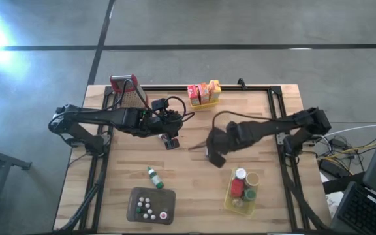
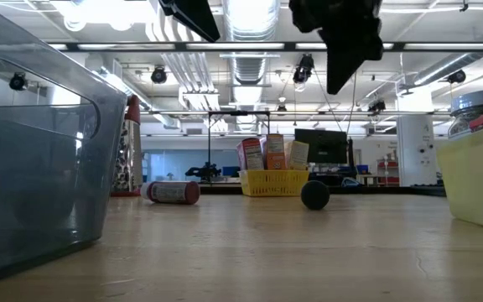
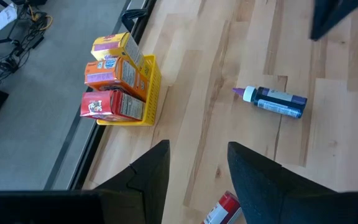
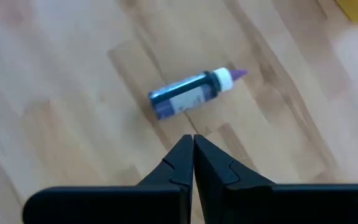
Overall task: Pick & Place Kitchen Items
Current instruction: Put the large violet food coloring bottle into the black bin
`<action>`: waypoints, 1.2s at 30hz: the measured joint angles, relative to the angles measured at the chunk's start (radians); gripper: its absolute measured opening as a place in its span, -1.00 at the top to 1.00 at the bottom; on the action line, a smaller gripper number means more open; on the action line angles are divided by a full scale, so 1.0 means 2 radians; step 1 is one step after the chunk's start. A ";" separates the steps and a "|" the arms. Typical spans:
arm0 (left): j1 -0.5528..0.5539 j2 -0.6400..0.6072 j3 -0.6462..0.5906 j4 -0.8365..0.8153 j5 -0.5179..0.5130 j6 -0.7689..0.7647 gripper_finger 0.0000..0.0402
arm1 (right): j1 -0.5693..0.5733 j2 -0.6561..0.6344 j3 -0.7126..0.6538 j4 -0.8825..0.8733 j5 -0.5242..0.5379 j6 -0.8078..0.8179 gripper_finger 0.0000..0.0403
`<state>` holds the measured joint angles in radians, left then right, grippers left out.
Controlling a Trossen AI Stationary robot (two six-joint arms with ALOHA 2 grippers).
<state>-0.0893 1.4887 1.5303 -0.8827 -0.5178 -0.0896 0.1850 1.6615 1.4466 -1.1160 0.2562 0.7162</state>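
Note:
A small blue bottle with a white neck and purple tip [image 4: 188, 94] lies on its side on the wooden table [image 1: 188, 117], also seen in the left wrist view [image 3: 278, 101]. My right gripper [image 4: 193, 138] hovers above and beside it, shut and empty; the high view places the gripper at the table's middle [image 1: 209, 155]. My left gripper [image 3: 197, 149] hangs open over the table left of centre [image 1: 170, 138], holding nothing. A red-labelled bottle [image 3: 224, 208] lies under it. A green bottle [image 1: 153, 176] lies nearer the front.
A yellow basket with small boxes [image 1: 204, 93] stands at the far edge, next to a metal grater with a red handle [image 1: 125, 88]. A grey tray with several tiny bottles [image 1: 152, 205] sits front left. A yellow basket with jars [image 1: 241, 189] sits front right.

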 joint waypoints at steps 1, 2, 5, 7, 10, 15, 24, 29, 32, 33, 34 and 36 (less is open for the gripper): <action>0.000 0.000 0.000 0.000 0.000 0.000 0.17 | -0.007 0.000 0.000 0.000 0.000 0.017 0.96; 0.000 0.000 0.000 0.000 0.000 0.000 0.17 | -0.015 0.000 -0.001 0.001 0.000 0.033 0.96; 0.000 0.000 0.000 0.000 0.000 0.000 0.17 | -0.031 -0.001 -0.001 0.010 0.000 0.080 0.96; 0.000 0.000 0.000 0.000 0.000 0.000 0.17 | -0.040 -0.002 -0.001 0.019 0.002 0.113 0.96; 0.000 0.000 0.000 0.000 0.000 0.000 0.17 | -0.053 -0.002 -0.001 0.020 0.002 0.142 0.96; 0.000 0.000 0.000 0.000 0.000 0.000 0.17 | -0.061 0.002 -0.012 0.031 -0.002 0.178 0.96; 0.000 0.000 0.000 0.000 0.000 0.000 0.17 | -0.037 0.002 -0.080 0.132 -0.024 0.282 0.96; 0.000 0.000 0.000 0.000 0.000 0.000 0.17 | -0.032 0.002 -0.109 0.138 -0.023 0.325 0.87; 0.000 0.000 0.000 0.000 0.000 0.000 0.17 | -0.032 0.003 -0.115 0.148 -0.023 0.339 0.70; 0.000 0.000 0.000 0.000 0.000 0.000 0.17 | -0.032 0.002 -0.115 0.152 -0.023 0.344 0.63; 0.000 0.000 0.000 0.000 0.000 0.000 0.17 | -0.032 0.002 -0.115 0.154 -0.023 0.352 0.56; 0.000 0.000 0.000 0.000 0.000 0.000 0.17 | -0.032 0.002 -0.116 0.156 -0.024 0.369 0.40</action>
<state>-0.0893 1.4887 1.5303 -0.8826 -0.5175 -0.0896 0.1219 1.6657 1.2138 -0.8039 0.2090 1.4540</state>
